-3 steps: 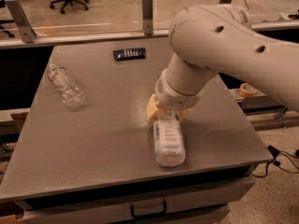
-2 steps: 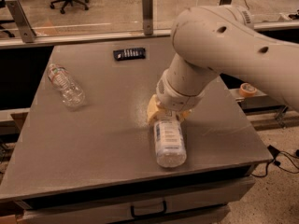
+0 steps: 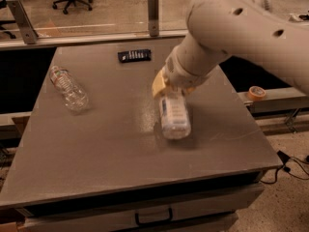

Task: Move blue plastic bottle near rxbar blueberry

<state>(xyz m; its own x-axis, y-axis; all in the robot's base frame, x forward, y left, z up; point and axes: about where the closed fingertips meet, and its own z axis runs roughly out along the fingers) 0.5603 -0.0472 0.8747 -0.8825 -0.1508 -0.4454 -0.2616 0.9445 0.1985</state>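
Note:
The blue plastic bottle (image 3: 174, 116) is a large clear bottle with a pale label. It is held lengthways just above the table's middle right, its far end under my arm. My gripper (image 3: 170, 88) reaches down from the upper right, its yellow fingers (image 3: 157, 84) closed on either side of the bottle's far end. The rxbar blueberry (image 3: 134, 55), a flat dark bar with white lettering, lies near the table's far edge, beyond and left of the gripper. A gap of bare table lies between bar and bottle.
A smaller crinkled clear bottle (image 3: 69, 89) lies on its side at the left of the grey table (image 3: 96, 149). An orange tape roll (image 3: 256, 92) sits on a ledge to the right. A rail with metal posts (image 3: 153, 7) runs behind the table.
The gripper and the blue plastic bottle have moved away from the table's front edge, toward the rxbar. The small bottle and the bar have not moved.

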